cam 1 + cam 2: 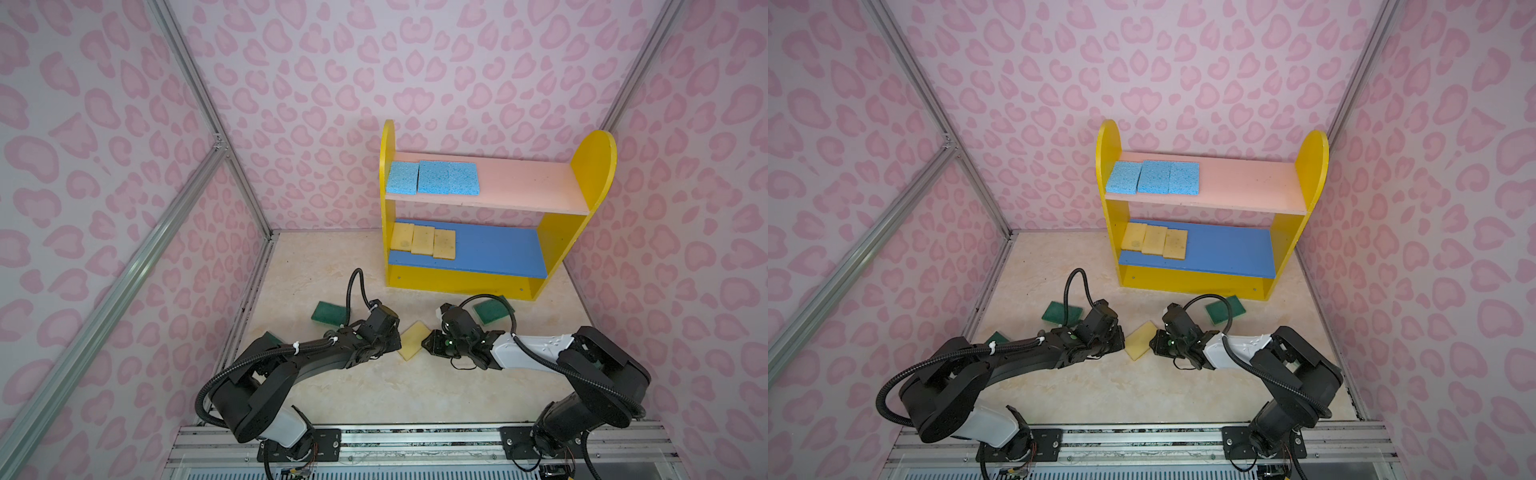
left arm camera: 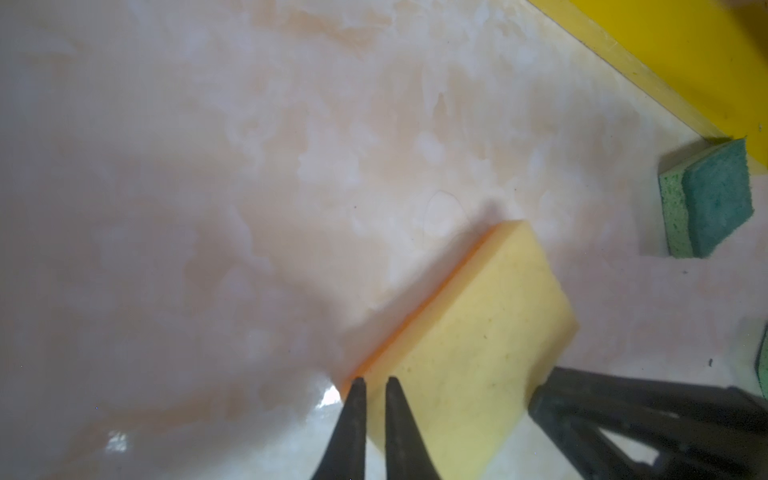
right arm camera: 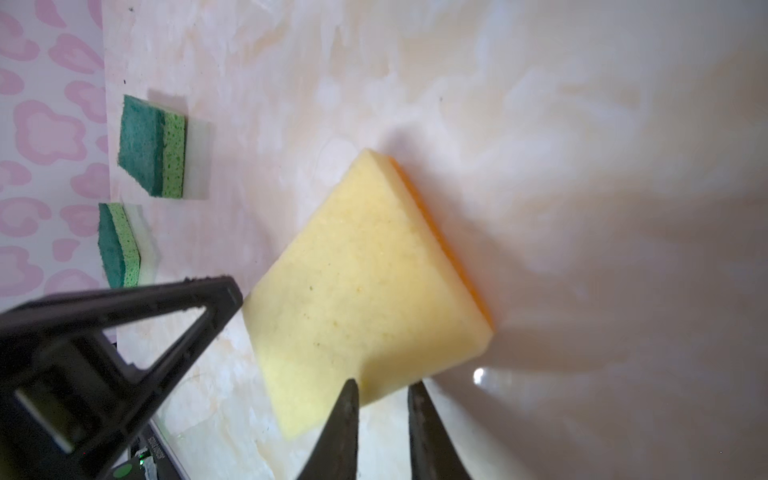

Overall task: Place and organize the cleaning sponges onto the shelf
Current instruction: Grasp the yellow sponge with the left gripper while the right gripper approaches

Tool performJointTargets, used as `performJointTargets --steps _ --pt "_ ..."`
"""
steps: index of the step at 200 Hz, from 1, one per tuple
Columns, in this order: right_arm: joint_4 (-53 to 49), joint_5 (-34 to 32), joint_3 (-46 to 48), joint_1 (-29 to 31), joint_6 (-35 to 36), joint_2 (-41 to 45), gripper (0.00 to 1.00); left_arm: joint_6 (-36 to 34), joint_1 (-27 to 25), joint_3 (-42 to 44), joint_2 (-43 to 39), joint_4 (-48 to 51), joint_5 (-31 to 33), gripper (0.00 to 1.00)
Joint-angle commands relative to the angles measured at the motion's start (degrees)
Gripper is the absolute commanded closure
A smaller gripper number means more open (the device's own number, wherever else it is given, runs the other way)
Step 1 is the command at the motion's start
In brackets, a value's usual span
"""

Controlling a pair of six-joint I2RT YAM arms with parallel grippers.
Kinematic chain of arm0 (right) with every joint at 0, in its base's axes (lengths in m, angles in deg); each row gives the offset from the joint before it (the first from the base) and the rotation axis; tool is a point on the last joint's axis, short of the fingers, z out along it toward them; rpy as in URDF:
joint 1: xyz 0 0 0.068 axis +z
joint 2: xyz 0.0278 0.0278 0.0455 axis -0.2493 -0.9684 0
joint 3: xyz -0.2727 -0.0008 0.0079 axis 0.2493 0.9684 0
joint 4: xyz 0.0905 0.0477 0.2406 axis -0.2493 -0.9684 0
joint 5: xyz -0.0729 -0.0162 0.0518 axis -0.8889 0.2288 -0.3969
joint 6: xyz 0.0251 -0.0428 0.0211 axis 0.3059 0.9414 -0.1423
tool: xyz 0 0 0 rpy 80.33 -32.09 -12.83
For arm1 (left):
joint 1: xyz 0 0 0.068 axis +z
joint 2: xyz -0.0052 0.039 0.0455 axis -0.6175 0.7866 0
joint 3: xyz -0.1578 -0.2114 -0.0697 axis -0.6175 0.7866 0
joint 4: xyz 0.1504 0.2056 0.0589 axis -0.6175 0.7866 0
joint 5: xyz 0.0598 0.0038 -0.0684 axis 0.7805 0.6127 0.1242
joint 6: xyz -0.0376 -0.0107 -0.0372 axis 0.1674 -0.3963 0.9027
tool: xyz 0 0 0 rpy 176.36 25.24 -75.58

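Both arms are reached inward, low; one yellow sponge (image 1: 412,340) lies mid-tabletop (image 1: 374,386) between the narrowed left gripper (image 2: 374,384) and right gripper (image 3: 382,386). On the shelf (image 1: 594,166) are three blue sponges (image 1: 434,177) and three shelved yellow sponges (image 1: 423,240); three green sponges (image 1: 328,312) lie on the tabletop.

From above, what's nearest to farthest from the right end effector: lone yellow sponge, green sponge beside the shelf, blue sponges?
1. Lone yellow sponge, at the right end effector's tips.
2. Green sponge, just behind, by the shelf.
3. Blue sponges, high on the shelf.

left gripper (image 2: 375,380) nearly closed | right gripper (image 3: 383,384) opening, narrow gap | facing each other
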Motion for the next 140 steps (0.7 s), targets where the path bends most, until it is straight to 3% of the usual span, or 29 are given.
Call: performJointTargets --steps 1,70,89,115,140 --pt "-1.8 0.4 -2.6 -0.9 2.9 -1.9 0.74 1.8 -0.1 2.4 -2.6 -1.6 0.1 0.86" --pt "-4.8 2.8 -9.2 -3.1 5.7 -6.2 0.62 0.4 0.3 5.1 -8.0 -0.1 1.5 0.84" --pt "-5.5 2.7 -8.3 -4.1 6.1 -4.4 0.59 -2.7 0.8 4.1 -8.7 0.7 1.2 0.76" --pt "-6.7 2.5 -6.2 -5.3 6.6 -0.9 0.52 -7.4 1.3 2.4 -6.8 -0.8 -0.8 0.58" --pt "-7.6 2.2 -3.2 -5.9 6.9 2.9 0.47 -10.1 1.8 -0.2 -2.8 -1.4 -3.7 0.54"
